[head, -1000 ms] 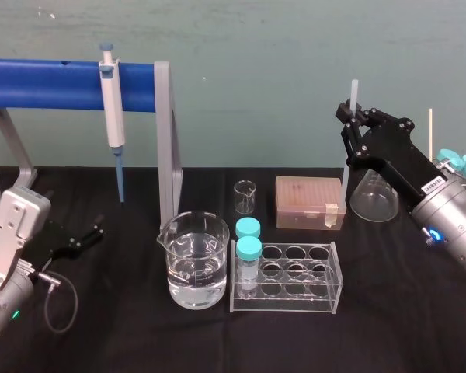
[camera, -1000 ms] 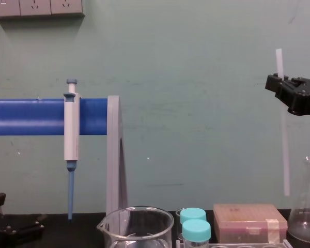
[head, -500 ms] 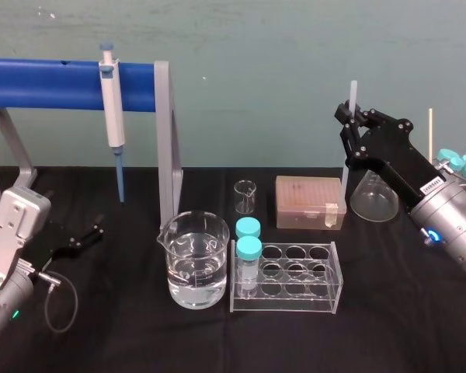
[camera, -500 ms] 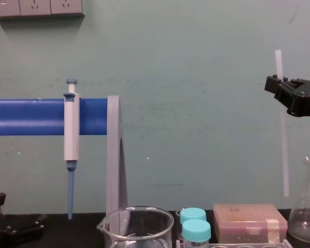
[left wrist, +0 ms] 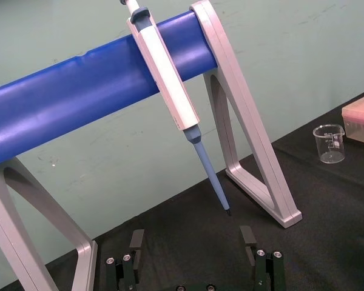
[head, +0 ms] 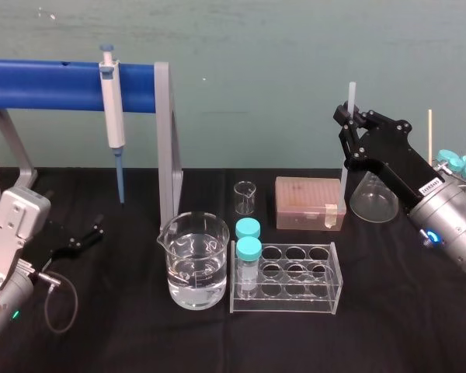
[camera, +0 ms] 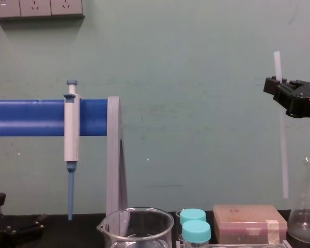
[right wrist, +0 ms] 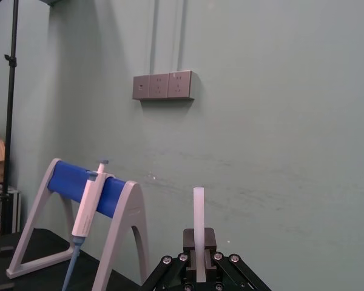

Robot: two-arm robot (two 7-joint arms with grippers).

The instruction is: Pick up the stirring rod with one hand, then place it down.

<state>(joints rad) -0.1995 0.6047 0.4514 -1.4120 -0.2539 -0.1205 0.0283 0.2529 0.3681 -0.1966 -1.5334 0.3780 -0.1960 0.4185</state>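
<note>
Surface: the bench is covered with black cloth. Behind it stands a plain teal wall. A row of grey wall sockets sits high on it, left of centre.

Writing: a small white label on the right claw housing carries print too small to read. No other writing can be made out.

Right claw: raised above the right rear of the bench, clenched on the stirring rod. The rod stands nearly upright, gripped near its upper end. Its lower end hangs clear of the bench, between the tan tip box and the conical flask.

Left claw: low at the left of the bench, fingers spread and released, grasping nothing. It is near the blue-railed stand on which the pipette hangs.
</note>
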